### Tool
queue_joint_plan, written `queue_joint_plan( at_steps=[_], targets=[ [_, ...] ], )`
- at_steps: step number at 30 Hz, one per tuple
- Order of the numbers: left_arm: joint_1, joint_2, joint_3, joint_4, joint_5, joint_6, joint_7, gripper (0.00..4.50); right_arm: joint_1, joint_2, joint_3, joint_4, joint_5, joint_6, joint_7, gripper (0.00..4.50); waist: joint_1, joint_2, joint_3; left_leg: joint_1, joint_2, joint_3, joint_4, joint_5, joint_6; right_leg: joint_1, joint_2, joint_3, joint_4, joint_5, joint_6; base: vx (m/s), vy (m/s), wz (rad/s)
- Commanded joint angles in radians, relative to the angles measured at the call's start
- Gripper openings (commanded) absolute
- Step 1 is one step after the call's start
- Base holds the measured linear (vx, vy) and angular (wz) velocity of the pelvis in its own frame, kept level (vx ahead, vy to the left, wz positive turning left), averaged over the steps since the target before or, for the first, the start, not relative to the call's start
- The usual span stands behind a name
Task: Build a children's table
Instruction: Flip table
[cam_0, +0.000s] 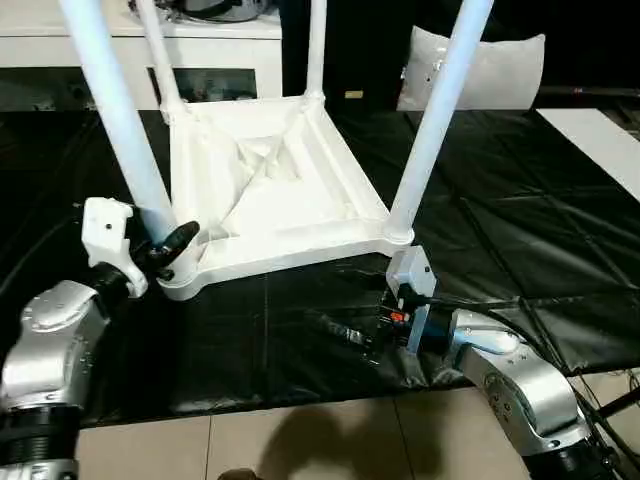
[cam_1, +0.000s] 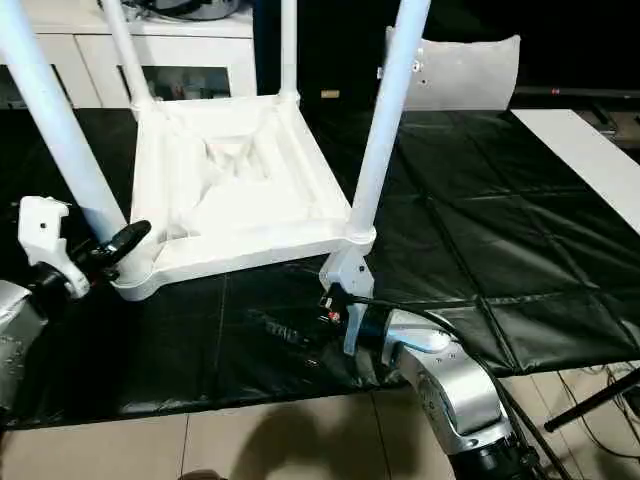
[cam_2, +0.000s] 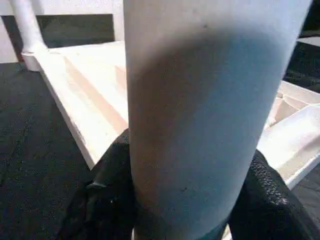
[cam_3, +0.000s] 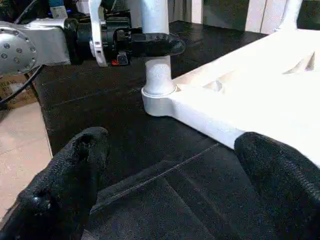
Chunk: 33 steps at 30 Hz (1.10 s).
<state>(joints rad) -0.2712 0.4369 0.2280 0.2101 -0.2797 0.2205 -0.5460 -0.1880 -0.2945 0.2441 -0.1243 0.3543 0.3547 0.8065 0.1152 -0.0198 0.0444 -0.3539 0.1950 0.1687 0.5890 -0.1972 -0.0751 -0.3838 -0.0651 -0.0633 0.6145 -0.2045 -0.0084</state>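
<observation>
Left eye view: the tabletop (cam_0: 270, 190) lies upside down on the black mat (cam_0: 500, 250), four legs up. The left end effector (cam_0: 168, 250) clasps the near-left leg (cam_0: 125, 120); it should press straight into the socket. The right end effector (cam_3: 165, 165) gapes empty.

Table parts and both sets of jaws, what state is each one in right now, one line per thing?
Tabletop: upside down on the black mat, ribbed underside up.
Four legs: all standing upright in the corner sockets.
Left gripper: jaws around the base of the near left leg.
Right gripper: jaws wide open, holding nothing, low over the mat by the near right corner.
Cushion: propped up behind the table.
</observation>
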Motion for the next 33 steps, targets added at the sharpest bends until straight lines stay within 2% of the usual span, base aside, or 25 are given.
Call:
queue_joint_plan(
  at_steps=[1, 3, 12, 14, 17, 19, 20, 22, 24, 28, 30, 31, 33],
  targets=[
    [0.006, -0.013, -0.002, -0.017, -0.005, 0.015, 0.017, 1.96, 0.0, -0.001, -0.01, -0.004, -0.001, -0.008, -0.006, 4.5, -0.001, 0.009, -0.049, 0.007, 0.038, -0.013, -0.08, -0.215, -0.019, 0.035, -0.076, 0.053, -0.072, -0.193, -0.149, 0.0, 0.0, 0.0],
    [0.007, -0.017, 0.002, -0.02, -0.006, 0.016, 0.027, 1.96, -0.003, 0.001, -0.008, -0.002, -0.002, -0.008, -0.007, 4.5, -0.001, 0.006, -0.05, 0.008, 0.038, -0.013, -0.08, -0.218, -0.02, 0.035, -0.077, 0.053, -0.072, -0.204, -0.143, 0.0, 0.0, 0.0],
    [0.025, -0.038, 0.025, -0.049, -0.021, 0.052, 0.079, 1.96, -0.001, 0.008, -0.007, -0.001, -0.008, -0.01, -0.016, 4.5, -0.003, 0.005, -0.05, 0.006, 0.037, -0.013, -0.079, -0.203, -0.016, 0.034, -0.075, 0.053, -0.072, -0.193, -0.142, 0.0, 0.0, 0.0],
    [0.039, -0.076, 0.039, -0.088, -0.051, 0.079, 0.116, 1.96, -0.002, 0.017, -0.012, 0.004, -0.011, -0.003, -0.035, 4.5, -0.005, 0.003, -0.05, 0.004, 0.04, -0.013, -0.08, -0.202, -0.018, 0.036, -0.075, 0.052, -0.069, -0.18, -0.15, 0.0, 0.0, 0.0],
    [0.08, -0.174, 0.057, -0.177, -0.141, 0.134, 0.17, 1.96, -0.018, 0.045, -0.041, 0.032, -0.016, 0.014, -0.096, 4.5, -0.006, 0.001, -0.05, 0.002, 0.038, -0.011, -0.077, -0.191, -0.013, 0.035, -0.076, 0.053, -0.071, -0.179, -0.158, 0.0, 0.0, 0.0],
    [0.092, -0.195, 0.057, -0.197, -0.158, 0.146, 0.18, 1.96, -0.024, 0.055, -0.053, 0.039, -0.009, 0.025, -0.114, 4.5, -0.007, -0.004, -0.05, 0.001, 0.036, -0.009, -0.076, -0.174, -0.006, 0.036, -0.072, 0.053, -0.072, -0.169, -0.155, 0.0, 0.0, 0.0],
    [0.092, -0.195, 0.057, -0.197, -0.158, 0.146, 0.18, 1.96, -0.024, 0.055, -0.053, 0.039, -0.009, 0.025, -0.114, 4.5, -0.006, -0.003, -0.051, 0.001, 0.036, -0.009, -0.075, -0.167, -0.005, 0.037, -0.072, 0.053, -0.069, -0.161, -0.155, 0.0, 0.0, 0.0],
    [0.121, -0.244, 0.058, -0.231, -0.198, 0.17, 0.205, 1.96, -0.037, 0.067, -0.069, 0.047, 0.012, 0.055, -0.128, 4.5, -0.009, -0.006, -0.049, -0.002, 0.037, -0.009, -0.075, -0.155, 0.002, 0.04, -0.073, 0.053, -0.069, -0.158, -0.154, 0.0, 0.0, 0.0],
    [0.147, -0.286, 0.065, -0.252, -0.224, 0.19, 0.232, 1.96, -0.044, 0.072, -0.071, 0.05, 0.024, 0.085, -0.137, 4.5, -0.01, -0.005, -0.047, 0.0, 0.034, -0.006, -0.074, -0.164, 0.005, 0.035, -0.07, 0.053, -0.074, -0.178, -0.153, 0.0, 0.0, 0.0],
    [0.185, -0.363, 0.083, -0.3, -0.273, 0.26, 0.271, 1.96, -0.069, 0.112, -0.106, 0.101, 0.042, 0.158, -0.216, 4.5, -0.01, -0.012, -0.044, 0.0, 0.035, -0.007, -0.076, -0.185, -0.001, 0.034, -0.073, 0.054, -0.08, -0.251, -0.137, 0.0, 0.0, 0.0],
    [0.189, -0.368, 0.081, -0.307, -0.274, 0.268, 0.274, 1.96, -0.075, 0.123, -0.118, 0.111, 0.047, 0.166, -0.232, 4.5, -0.009, -0.01, -0.042, 0.002, 0.033, -0.007, -0.077, -0.206, -0.006, 0.03, -0.072, 0.053, -0.088, -0.301, -0.118, 0.0, 0.0, 0.0],
    [0.194, -0.382, 0.084, -0.317, -0.291, 0.285, 0.281, 1.96, -0.089, 0.141, -0.136, 0.128, 0.05, 0.181, -0.26, 4.5, -0.01, -0.017, -0.043, 0.001, 0.034, -0.007, -0.078, -0.203, -0.009, 0.03, -0.069, 0.054, -0.086, -0.297, -0.108, 0.0, 0.0, 0.0],
    [0.202, -0.387, 0.077, -0.331, -0.299, 0.301, 0.279, 1.96, -0.105, 0.164, -0.156, 0.147, 0.062, 0.191, -0.283, 4.5, -0.011, -0.016, -0.041, 0.001, 0.033, -0.008, -0.08, -0.21, -0.013, 0.029, -0.069, 0.053, -0.088, -0.305, -0.104, 0.0, 0.0, 0.0]
  ],
)
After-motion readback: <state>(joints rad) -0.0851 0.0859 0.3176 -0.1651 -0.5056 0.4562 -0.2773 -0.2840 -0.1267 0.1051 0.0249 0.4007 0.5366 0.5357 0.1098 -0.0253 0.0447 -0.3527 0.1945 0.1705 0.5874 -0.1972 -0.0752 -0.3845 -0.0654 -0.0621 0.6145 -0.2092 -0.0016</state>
